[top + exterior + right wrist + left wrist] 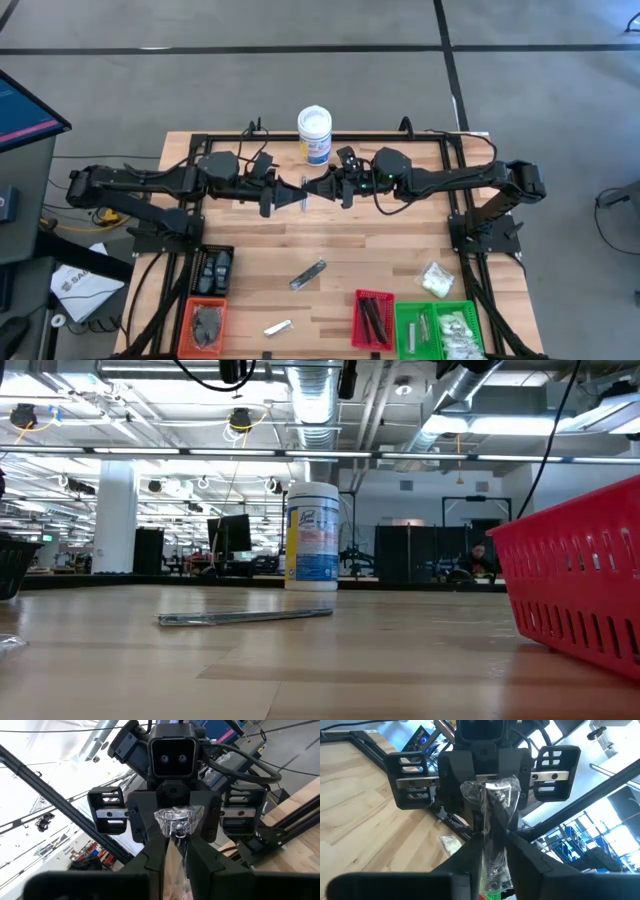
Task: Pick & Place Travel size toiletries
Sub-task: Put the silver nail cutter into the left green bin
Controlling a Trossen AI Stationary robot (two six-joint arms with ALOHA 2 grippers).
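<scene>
Packet gripped from both sides, above the middle of the worktop

A slim clear crinkly packet (492,820) is held in the air between the two arms, the left gripper (287,194) closed near its middle from one side and the right gripper (318,187) closed there from the other, both sets of jaws pinched narrow onto the wrap. Below it, bare pale wood planks (300,240) lie open. Toward the near edge, a silvery tube (307,274) and a small sachet (278,327) are seen lying flat and apart, and a white-filled clear packet (435,280) lies near the right side. The near edge is lined by an orange tray (188,318), a slotted red tray (361,325) and a green tray (404,332). A white tub (314,135) is stood upright at the far edge, behind the grippers.
</scene>
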